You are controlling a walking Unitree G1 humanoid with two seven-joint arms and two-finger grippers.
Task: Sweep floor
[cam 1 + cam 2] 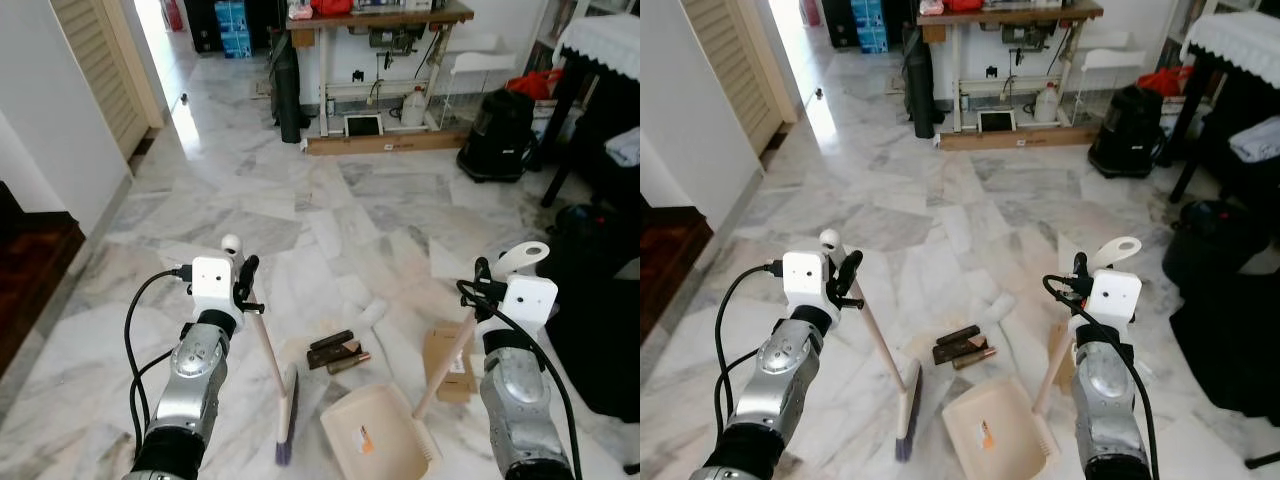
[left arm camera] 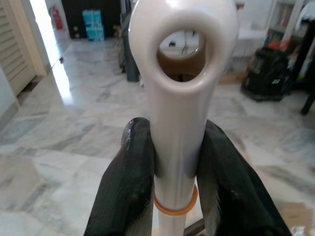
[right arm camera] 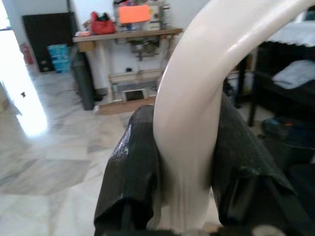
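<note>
My left gripper [image 1: 246,290] is shut on the cream handle of a broom [image 1: 268,352]; its dark bristle head [image 1: 286,432] rests on the marble floor. In the left wrist view both black fingers [image 2: 129,182] clamp the broom handle [image 2: 178,98] below its hanging hole. My right gripper [image 1: 482,283] is shut on the dustpan handle [image 1: 445,362], and the beige dustpan [image 1: 372,428] sits on the floor to the right of the broom head. In the right wrist view the dustpan handle [image 3: 192,98] runs between the fingers. Brown scraps [image 1: 337,352] and a white crumpled piece [image 1: 372,313] lie just beyond the pan.
A flat cardboard piece [image 1: 447,362] lies right of the dustpan. A black bag [image 1: 497,135] and a dark table [image 1: 600,100] stand at the right, a sewing table [image 1: 380,40] at the back, and a white wall [image 1: 50,120] with a dark wooden step [image 1: 25,285] at the left.
</note>
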